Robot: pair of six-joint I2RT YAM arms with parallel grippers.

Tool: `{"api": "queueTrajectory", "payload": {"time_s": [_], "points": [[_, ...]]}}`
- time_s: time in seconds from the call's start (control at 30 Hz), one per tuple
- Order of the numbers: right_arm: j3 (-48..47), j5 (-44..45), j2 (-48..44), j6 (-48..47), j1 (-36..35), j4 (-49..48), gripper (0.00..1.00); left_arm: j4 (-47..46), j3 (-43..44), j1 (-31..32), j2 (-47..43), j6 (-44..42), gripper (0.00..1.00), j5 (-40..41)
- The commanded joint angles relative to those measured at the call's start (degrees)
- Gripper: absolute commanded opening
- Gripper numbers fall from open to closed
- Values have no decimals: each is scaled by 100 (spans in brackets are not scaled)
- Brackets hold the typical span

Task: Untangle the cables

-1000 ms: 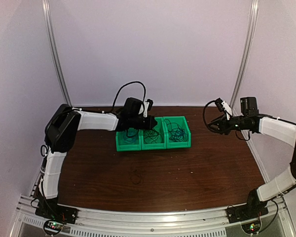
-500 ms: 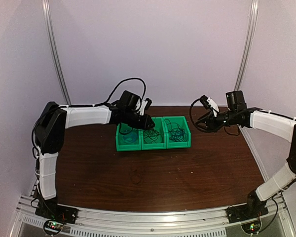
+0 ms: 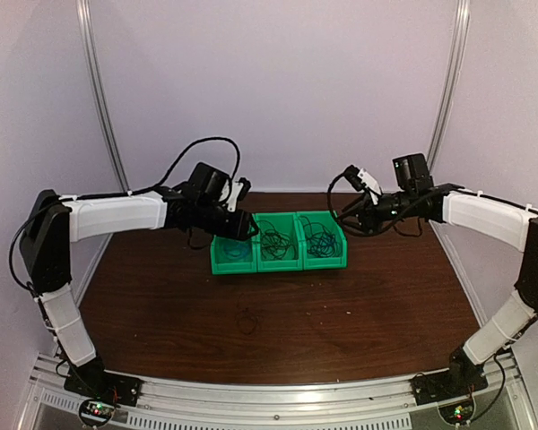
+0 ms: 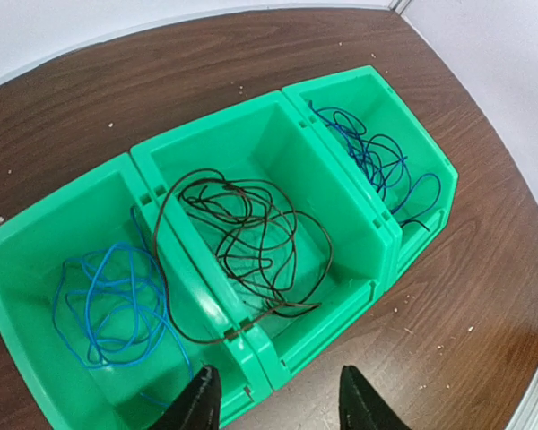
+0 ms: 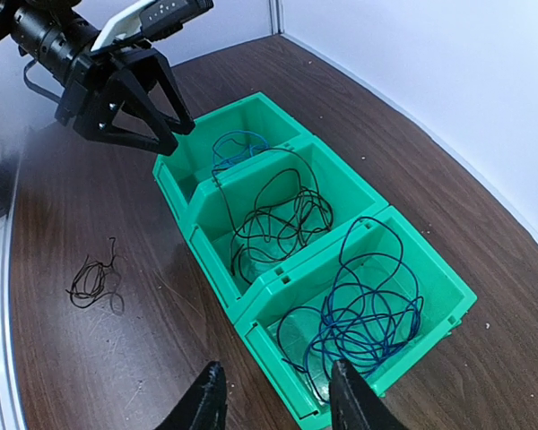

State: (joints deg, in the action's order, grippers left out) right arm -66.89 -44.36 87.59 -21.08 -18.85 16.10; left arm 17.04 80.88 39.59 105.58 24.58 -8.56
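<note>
Two arms hover their jaws over a row of three green bins (image 3: 278, 264) with cables in them, on a brown desk (image 3: 359, 313).
Left jaws hang above the left end of the row, spread apart, gripping nothing. Right jaws hang by the right end, partly spread, also empty. Light blue cable (image 4: 108, 305) is coiled in the left bin. Black cable (image 4: 251, 242) is in the middle bin, one loop draped over the wall toward the left bin. Dark blue cable (image 4: 377, 161) is in the right bin. Small black tangle (image 5: 94, 279) lies loose on the desk in front of the bins, apart from them.
</note>
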Motion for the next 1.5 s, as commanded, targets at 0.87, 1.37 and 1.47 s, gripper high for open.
{"api": "queueTrajectory", "payload": {"time_s": [0.87,1.37,1.47], "points": [[734,112,-225,-105,-101,-321,40,-2758,-1461,-576,362,3123,51,-1160],[809,111,-244,-113,-93,-359,40,-3897,-1570,-646,652,3797,46,-1116],[827,120,-250,-107,-86,-378,40,-3876,-1471,-655,646,3719,40,-960]]}}
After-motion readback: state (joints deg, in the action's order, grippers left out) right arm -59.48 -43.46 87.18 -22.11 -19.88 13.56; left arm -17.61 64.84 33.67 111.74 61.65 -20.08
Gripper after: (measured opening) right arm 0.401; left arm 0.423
